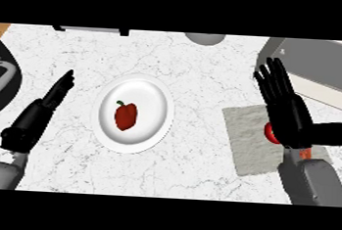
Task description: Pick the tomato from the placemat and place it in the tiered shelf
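My left hand (40, 112) and right hand (286, 111) are black, on grey forearms (315, 183), and a small part of an orange-red object shows at my right wrist (304, 153). The counter (205, 65) is white marble with fine grey veining. The plate (149, 94) is plain white, the pepper (125, 117) dark red with a green stem. The placemat (249, 135) is pale grey and mottled, the tomato (271, 134) bright red, the tiered shelf (328, 71) grey and off-white.

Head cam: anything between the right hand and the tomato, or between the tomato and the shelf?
Nothing visible. The right hand, fingers straight, hangs over the tomato on the placemat, hiding most of it. The shelf sits just beyond the placemat, nothing between. The plate with the pepper lies off to the left.
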Action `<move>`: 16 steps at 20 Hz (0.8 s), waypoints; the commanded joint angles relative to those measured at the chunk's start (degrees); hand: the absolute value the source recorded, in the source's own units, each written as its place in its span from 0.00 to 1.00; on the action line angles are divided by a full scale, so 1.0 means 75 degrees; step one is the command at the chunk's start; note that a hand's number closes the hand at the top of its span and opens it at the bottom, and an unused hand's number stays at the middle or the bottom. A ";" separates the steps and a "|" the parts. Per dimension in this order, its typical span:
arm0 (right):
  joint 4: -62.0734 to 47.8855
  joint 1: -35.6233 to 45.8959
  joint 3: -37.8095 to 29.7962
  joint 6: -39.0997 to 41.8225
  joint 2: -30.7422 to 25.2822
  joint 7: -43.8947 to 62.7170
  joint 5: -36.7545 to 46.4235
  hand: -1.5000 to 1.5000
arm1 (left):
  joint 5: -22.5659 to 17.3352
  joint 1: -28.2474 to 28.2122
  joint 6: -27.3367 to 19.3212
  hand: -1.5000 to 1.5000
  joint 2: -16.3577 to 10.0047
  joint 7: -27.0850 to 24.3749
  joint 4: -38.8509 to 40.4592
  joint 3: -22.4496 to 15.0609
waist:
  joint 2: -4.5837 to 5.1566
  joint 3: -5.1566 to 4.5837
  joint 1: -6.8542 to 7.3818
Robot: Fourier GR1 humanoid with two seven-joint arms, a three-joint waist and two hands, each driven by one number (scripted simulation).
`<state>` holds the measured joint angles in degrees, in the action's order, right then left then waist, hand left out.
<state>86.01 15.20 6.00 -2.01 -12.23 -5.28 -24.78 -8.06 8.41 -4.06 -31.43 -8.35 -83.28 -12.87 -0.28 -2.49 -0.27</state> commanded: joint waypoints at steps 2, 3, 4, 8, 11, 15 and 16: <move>-0.0245 -0.0060 -0.0915 0.0677 -0.1380 0.0599 -0.0301 0.00 | -0.0233 -0.0209 -0.0027 0.50 0.0301 -0.0143 0.0160 0.0226 | 0.0047 0.0328 -0.0006; -0.0557 0.0189 -0.1272 0.0736 -0.1786 0.0766 -0.0334 0.00 | -0.0186 -0.0119 -0.0378 0.50 0.0612 0.0230 -0.0133 0.0105 | 0.0047 0.0334 0.0026; -0.0989 0.0398 -0.1497 0.0976 -0.2216 0.0924 -0.0368 0.00 | -0.0068 0.0176 -0.0690 0.50 0.0996 0.0445 -0.0026 -0.0057 | 0.0081 0.0336 -0.0008; -0.1197 0.0145 -0.2623 0.0294 0.0546 0.0669 -0.3365 1.00 | -0.0277 -0.0094 -0.0650 0.50 0.1094 0.0468 0.0021 -0.0053 | 0.0090 0.0600 -0.0316; -0.2032 -0.0749 -0.1851 -0.1011 -0.3399 0.0405 0.1871 1.00 | -0.0218 -0.0029 -0.0779 0.50 0.1237 0.0532 0.0010 -0.0115 | 0.0258 0.0264 -0.0233; -0.3397 -0.0720 -0.2878 -0.2154 -0.2031 -0.1656 0.1445 0.00 | 0.0048 0.0168 -0.1043 0.50 0.1671 0.0773 0.0192 -0.0419 | 0.0132 0.0366 0.0027; -0.3816 -0.0533 -0.2850 -0.2267 -0.1543 -0.2262 0.1439 0.00 | -0.0021 -0.0040 -0.0863 0.50 0.1665 0.0515 0.0193 -0.0414 | 0.0115 0.0359 0.0139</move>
<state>65.70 10.56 -11.52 -13.68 -27.62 -11.69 -15.64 -8.63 8.78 -10.52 -20.69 -3.90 -82.55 -14.94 0.92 0.04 -0.58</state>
